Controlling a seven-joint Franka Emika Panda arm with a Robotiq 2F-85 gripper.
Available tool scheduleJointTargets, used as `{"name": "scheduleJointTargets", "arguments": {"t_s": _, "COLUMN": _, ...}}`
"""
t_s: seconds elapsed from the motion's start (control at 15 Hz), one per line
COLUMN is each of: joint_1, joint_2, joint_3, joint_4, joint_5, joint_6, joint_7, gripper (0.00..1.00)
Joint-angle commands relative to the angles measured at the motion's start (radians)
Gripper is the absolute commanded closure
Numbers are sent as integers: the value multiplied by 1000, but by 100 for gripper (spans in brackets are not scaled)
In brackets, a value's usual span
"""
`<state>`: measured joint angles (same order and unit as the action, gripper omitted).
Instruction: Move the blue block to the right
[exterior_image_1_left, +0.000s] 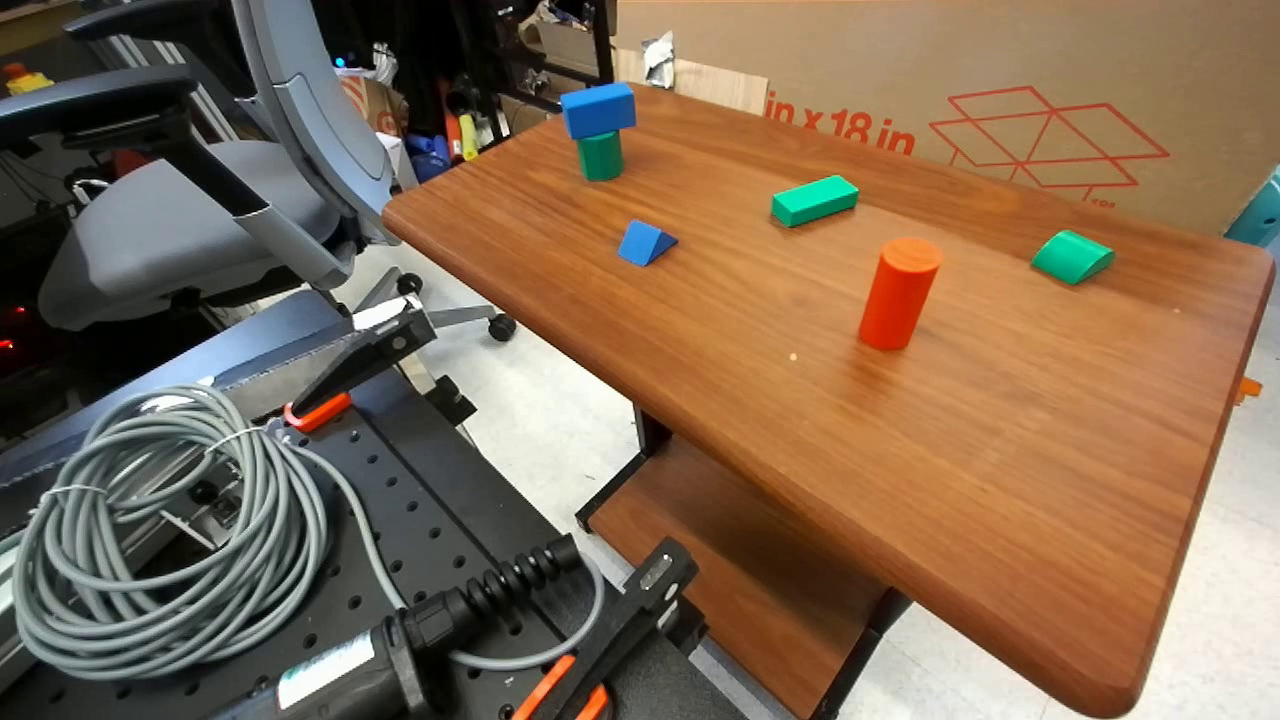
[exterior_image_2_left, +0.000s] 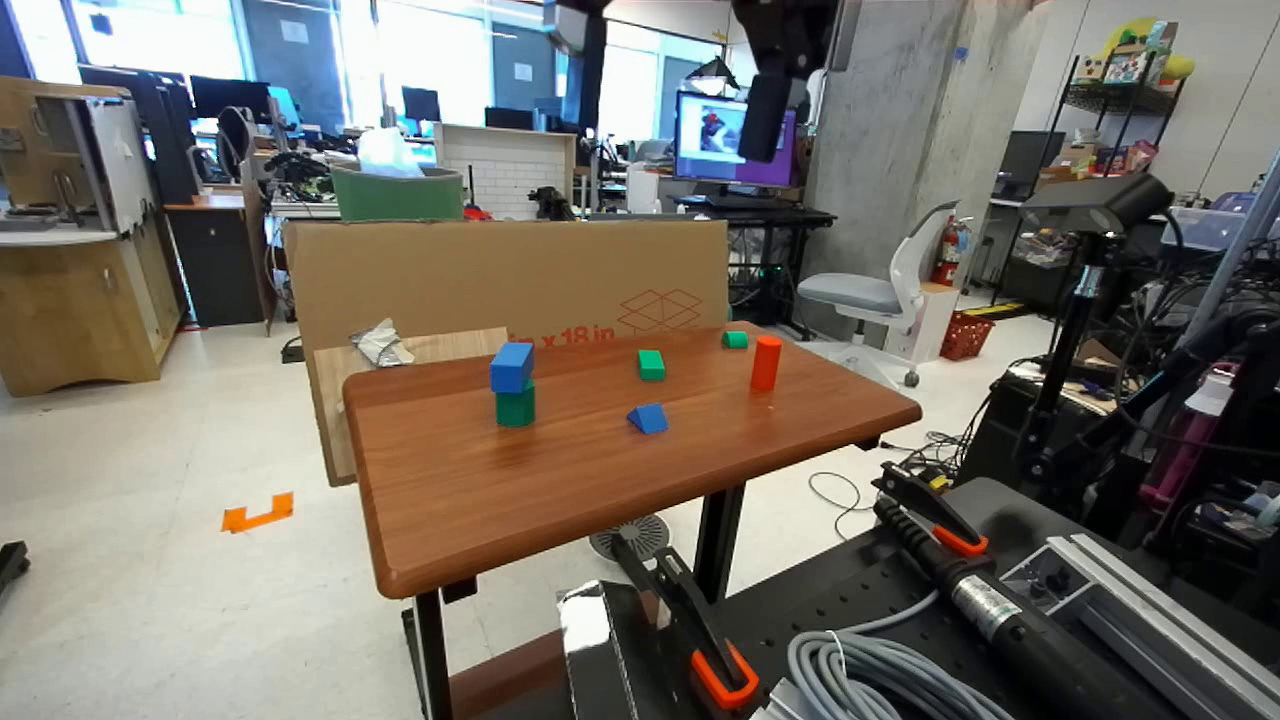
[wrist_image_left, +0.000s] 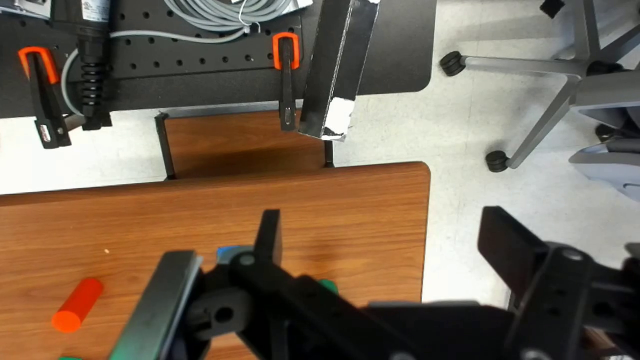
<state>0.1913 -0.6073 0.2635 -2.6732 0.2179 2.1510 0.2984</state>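
The blue block (exterior_image_1_left: 598, 110) is a bright blue bar lying across the top of a green cylinder (exterior_image_1_left: 600, 157) near one end of the wooden table. Both also show in an exterior view, the bar (exterior_image_2_left: 512, 367) resting on the cylinder (exterior_image_2_left: 516, 405). In the wrist view the bar is hidden behind my gripper; only a sliver of the green cylinder (wrist_image_left: 328, 285) shows. My gripper (wrist_image_left: 382, 212) is open with nothing between its fingers. In an exterior view my gripper (exterior_image_2_left: 675, 140) hangs at the top of the picture, above the table and apart from the blocks.
On the table (exterior_image_1_left: 700, 330) are a small blue wedge (exterior_image_1_left: 645, 243), a green rectangular block (exterior_image_1_left: 815, 202), an upright red cylinder (exterior_image_1_left: 900, 295) and a green half-round piece (exterior_image_1_left: 1072, 257). A cardboard sheet (exterior_image_1_left: 1000, 60) stands behind. A black bench (wrist_image_left: 200, 85) with clamps and cable faces the table.
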Motion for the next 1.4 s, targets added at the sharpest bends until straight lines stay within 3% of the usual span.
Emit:
{"name": "scheduleJointTargets", "arguments": {"t_s": 0.0, "joint_1": -19, "joint_2": 108, "joint_3": 20, "joint_4": 61, "joint_5": 2, "joint_6": 72, "joint_7": 71, "gripper": 0}}
{"name": "scheduleJointTargets", "arguments": {"t_s": 0.33, "joint_1": -40, "joint_2": 268, "joint_3": 46, "joint_4": 129, "joint_5": -23, "joint_6": 269, "joint_7": 204, "gripper": 0}}
{"name": "scheduleJointTargets", "arguments": {"t_s": 0.6, "joint_1": -96, "joint_2": 414, "joint_3": 74, "joint_4": 207, "joint_5": -162, "joint_6": 419, "joint_7": 329, "gripper": 0}}
{"name": "scheduleJointTargets", "arguments": {"t_s": 1.0, "joint_1": -89, "joint_2": 609, "joint_3": 26, "joint_4": 375, "joint_5": -349, "joint_6": 367, "joint_7": 481, "gripper": 0}}
{"name": "scheduleJointTargets", "arguments": {"t_s": 1.33, "joint_1": -48, "joint_2": 740, "joint_3": -35, "joint_4": 485, "joint_5": -386, "joint_6": 352, "joint_7": 530, "gripper": 0}}
